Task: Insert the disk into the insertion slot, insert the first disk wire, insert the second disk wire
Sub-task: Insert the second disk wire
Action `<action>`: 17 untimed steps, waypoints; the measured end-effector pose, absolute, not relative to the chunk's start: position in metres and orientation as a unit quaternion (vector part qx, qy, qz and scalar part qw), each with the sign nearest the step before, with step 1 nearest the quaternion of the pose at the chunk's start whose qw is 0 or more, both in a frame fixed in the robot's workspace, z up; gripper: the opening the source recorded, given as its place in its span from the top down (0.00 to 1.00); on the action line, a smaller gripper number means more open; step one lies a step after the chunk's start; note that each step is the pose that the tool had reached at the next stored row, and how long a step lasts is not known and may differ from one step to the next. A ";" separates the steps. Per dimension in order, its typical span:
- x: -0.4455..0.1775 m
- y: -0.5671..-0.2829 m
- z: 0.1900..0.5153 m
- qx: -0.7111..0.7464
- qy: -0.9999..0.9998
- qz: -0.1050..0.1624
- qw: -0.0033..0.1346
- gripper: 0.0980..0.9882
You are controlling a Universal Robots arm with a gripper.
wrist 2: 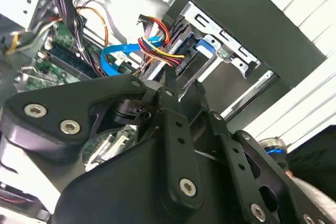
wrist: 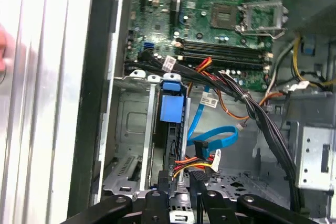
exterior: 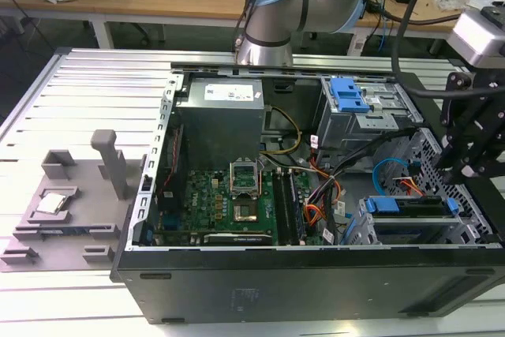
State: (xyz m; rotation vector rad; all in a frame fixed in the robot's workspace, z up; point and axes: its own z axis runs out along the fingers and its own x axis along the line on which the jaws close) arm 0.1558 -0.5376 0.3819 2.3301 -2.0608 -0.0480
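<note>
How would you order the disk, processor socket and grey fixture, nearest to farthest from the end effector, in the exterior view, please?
1. Disk, beside the end effector.
2. Processor socket, mid-case.
3. Grey fixture, the exterior view's left.

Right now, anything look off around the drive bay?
Nothing damaged or spilled. The silver hard drive in its blue plastic carrier sits straight in the perforated sheet-metal drive cage. The flat blue ribbon cable loops loose beside it; whether its end is plugged in is hidden.
</note>
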 end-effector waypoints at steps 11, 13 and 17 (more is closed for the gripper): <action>0.156 -0.537 0.393 0.771 -0.636 -0.015 0.016 0.77; 0.156 -0.537 0.394 0.771 -0.636 -0.015 0.016 0.77; 0.156 -0.535 0.395 0.771 -0.636 -0.015 0.016 0.77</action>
